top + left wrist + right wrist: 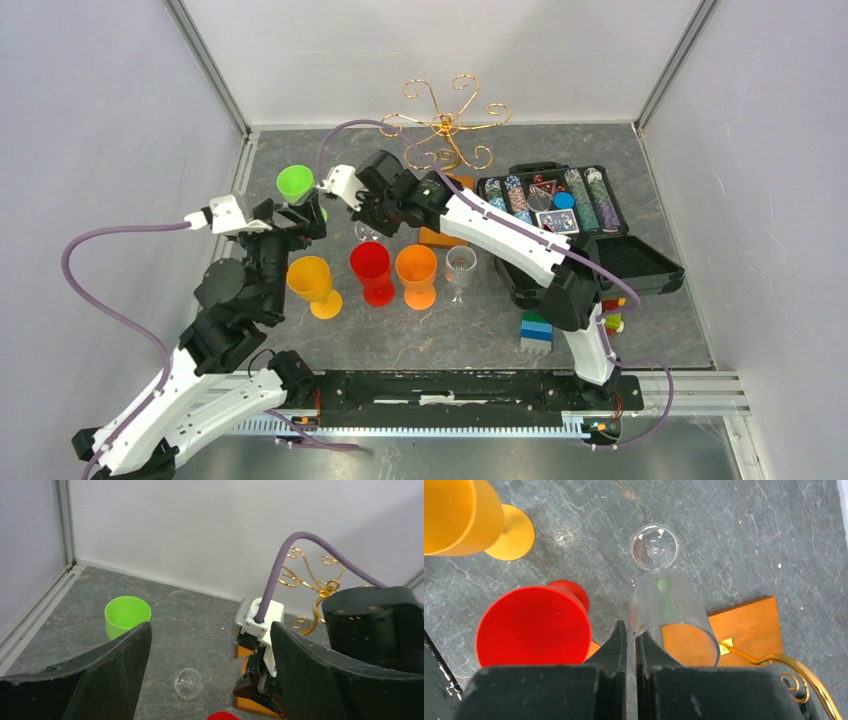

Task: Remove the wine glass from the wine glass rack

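Clear wine glass (pixel 668 602): we pinch its rim in our closed right pincer (pixel 630 642), beside the base of the rack (pixel 446 125). Our left pincer (pixel 210 647) gapes wide, empty.

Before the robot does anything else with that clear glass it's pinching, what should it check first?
1. Grip: ok, the right claw is shut on the rim of the clear wine glass.
2. Clear of the wine glass rack: ok, no gold arm touches the glass.
3. Glass upright: not ok, it is tilted.
4. Foot resting on the table: cannot tell.
5. Room beside it: not ok, the red glass stands close.
6. Left claw: ok, open and apart from the glass.
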Available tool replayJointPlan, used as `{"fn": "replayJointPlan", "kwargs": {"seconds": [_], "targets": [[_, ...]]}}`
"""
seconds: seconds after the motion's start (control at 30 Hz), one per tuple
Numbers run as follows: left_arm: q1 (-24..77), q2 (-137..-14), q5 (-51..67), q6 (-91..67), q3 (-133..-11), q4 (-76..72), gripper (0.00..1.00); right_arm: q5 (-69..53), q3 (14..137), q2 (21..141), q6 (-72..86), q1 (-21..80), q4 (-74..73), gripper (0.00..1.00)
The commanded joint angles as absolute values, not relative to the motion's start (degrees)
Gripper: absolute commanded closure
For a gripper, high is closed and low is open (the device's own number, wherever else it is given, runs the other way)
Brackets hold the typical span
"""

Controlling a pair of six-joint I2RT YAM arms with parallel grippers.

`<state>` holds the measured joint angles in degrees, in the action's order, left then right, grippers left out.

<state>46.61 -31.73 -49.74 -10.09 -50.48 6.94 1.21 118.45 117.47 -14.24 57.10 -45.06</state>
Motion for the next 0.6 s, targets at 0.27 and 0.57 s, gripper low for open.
{"fn": "replayJointPlan", "kwargs": {"seconds": [0.27,0.57], "targets": [[46.2,-29.4,-36.9,-5.5,-55.7,12.2,0.02,0.2,121.3,116.0,-11.3,53.9,-46.7,1.0],[46.2,-31.5,-40.7,-7.1,-55.9,12.1,0.02,-2.9,119.0,114.5,-13.6,54.0,-53.9,1.0]]}}
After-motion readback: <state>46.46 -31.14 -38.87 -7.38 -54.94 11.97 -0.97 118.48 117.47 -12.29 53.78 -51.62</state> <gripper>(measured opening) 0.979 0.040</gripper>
